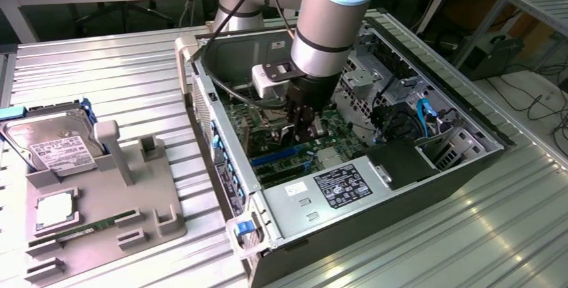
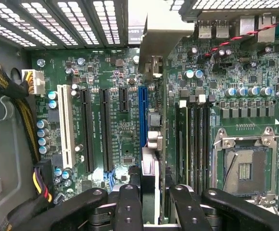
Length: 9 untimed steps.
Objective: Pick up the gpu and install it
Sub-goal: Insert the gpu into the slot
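Observation:
The gpu is seen edge-on in the wrist view, a thin card running from between the fingers up to its pale metal end bracket at the case's rear wall. My gripper is shut on it, with a black finger on each face. The card hangs upright over the green motherboard, right alongside the long blue slot; I cannot tell whether its edge touches the slot. In the exterior view my gripper reaches down into the open computer case, above the motherboard.
A white slot and black slots lie beside the blue one, with RAM slots and the CPU socket on the other side. Cables line the case wall. The power supply fills the case's near end. A grey fixture holds a hard drive and a RAM stick.

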Available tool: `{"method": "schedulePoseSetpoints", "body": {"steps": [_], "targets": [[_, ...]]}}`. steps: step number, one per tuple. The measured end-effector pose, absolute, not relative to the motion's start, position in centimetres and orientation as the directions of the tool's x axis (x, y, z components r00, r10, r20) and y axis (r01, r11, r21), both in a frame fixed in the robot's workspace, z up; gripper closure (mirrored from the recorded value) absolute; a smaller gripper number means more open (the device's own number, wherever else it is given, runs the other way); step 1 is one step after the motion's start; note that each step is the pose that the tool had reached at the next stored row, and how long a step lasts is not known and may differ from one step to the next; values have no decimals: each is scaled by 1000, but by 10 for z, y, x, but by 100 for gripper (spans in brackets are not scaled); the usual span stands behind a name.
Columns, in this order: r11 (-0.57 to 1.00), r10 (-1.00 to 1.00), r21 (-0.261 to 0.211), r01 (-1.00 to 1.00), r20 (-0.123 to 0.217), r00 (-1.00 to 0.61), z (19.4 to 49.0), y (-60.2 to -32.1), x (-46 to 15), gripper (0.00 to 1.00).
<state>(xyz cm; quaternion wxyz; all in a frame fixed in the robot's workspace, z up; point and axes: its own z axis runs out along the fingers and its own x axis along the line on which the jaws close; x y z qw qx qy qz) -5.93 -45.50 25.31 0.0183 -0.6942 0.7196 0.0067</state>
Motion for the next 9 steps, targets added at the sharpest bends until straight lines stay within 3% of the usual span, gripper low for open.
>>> {"method": "schedulePoseSetpoints", "body": {"steps": [9], "targets": [[37,-999,-16,-999,-35,-37,252,-463,-74,73]]}}
